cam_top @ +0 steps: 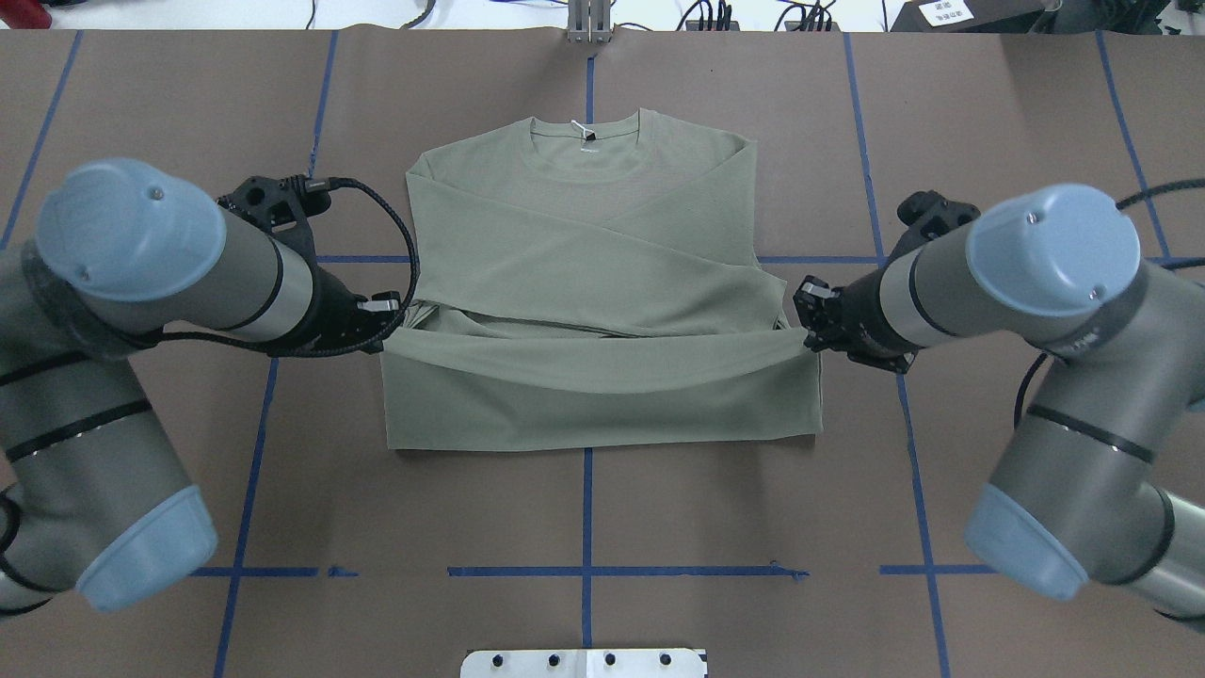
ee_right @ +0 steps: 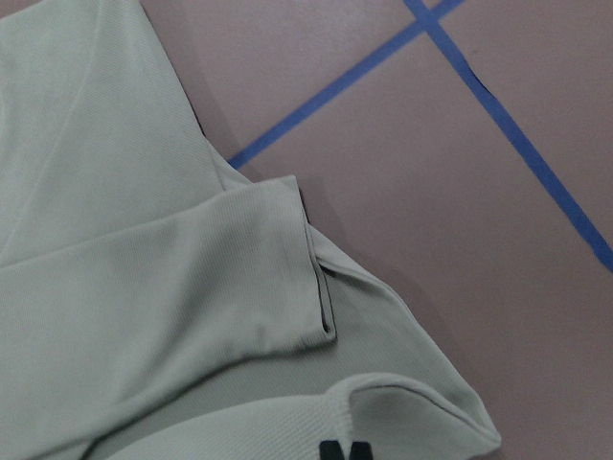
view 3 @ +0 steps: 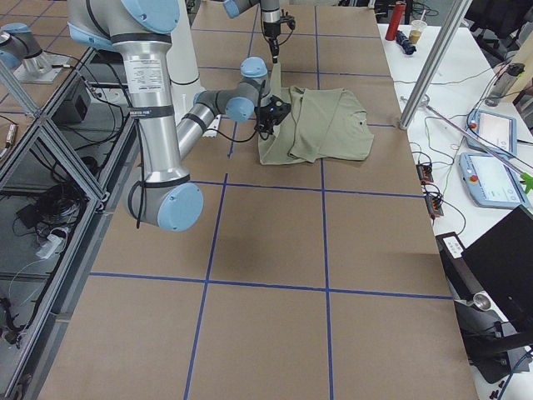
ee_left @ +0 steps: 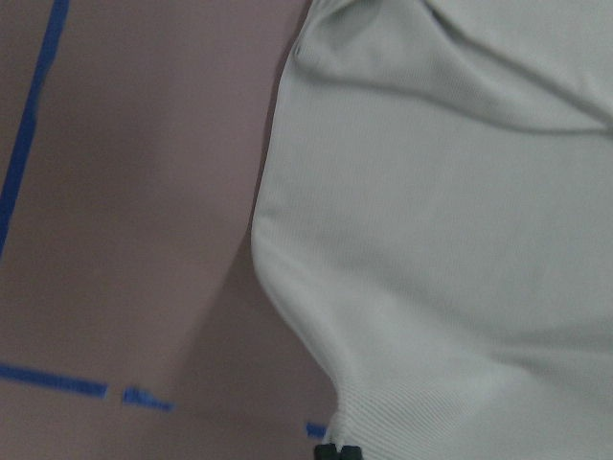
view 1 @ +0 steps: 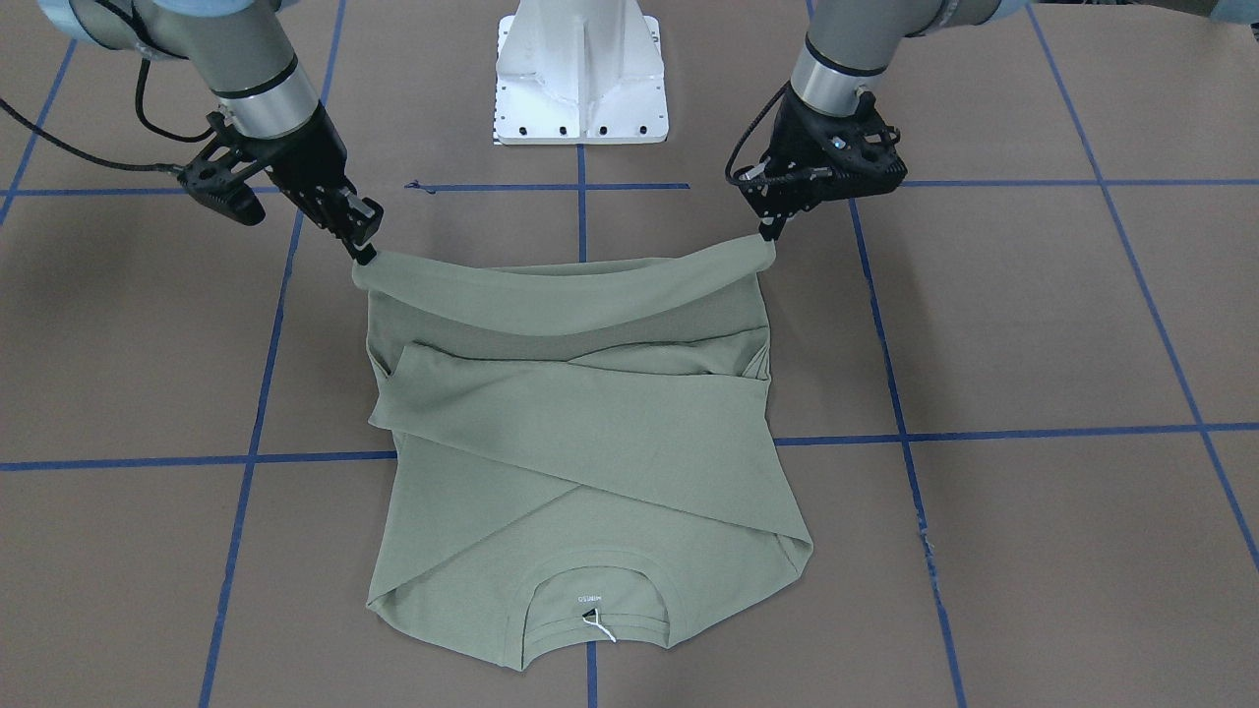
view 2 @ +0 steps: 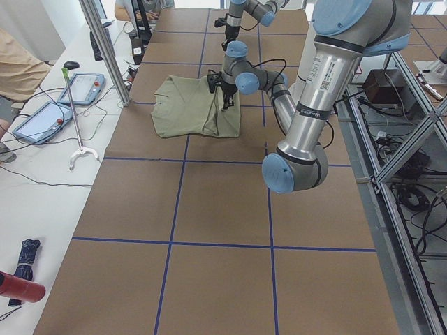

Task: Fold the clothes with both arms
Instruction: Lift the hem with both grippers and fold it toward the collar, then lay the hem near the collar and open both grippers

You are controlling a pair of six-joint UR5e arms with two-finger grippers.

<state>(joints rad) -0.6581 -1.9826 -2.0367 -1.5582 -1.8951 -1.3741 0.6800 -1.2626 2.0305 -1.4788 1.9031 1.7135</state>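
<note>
Nearest me, my black left pincer (cam_top: 388, 328) was pinched tight on the left corner of the hem of the sage-green long-sleeved knit shirt (cam_top: 584, 273). My black right pincer (cam_top: 803, 330) gripped the right corner the same way. Between them the hem edge (cam_top: 602, 365) hung lifted off the brown paper-covered table (cam_top: 753, 527), sagging a little at its middle above the shirt's lower body. Beyond that fold the two sleeves lay crossed flat over the chest. Farthest from me sat the round ribbed collar (cam_top: 586, 155) with its white neck tag (cam_top: 582, 129), flat on the table among the blue tape lines (cam_top: 586, 508).
</note>
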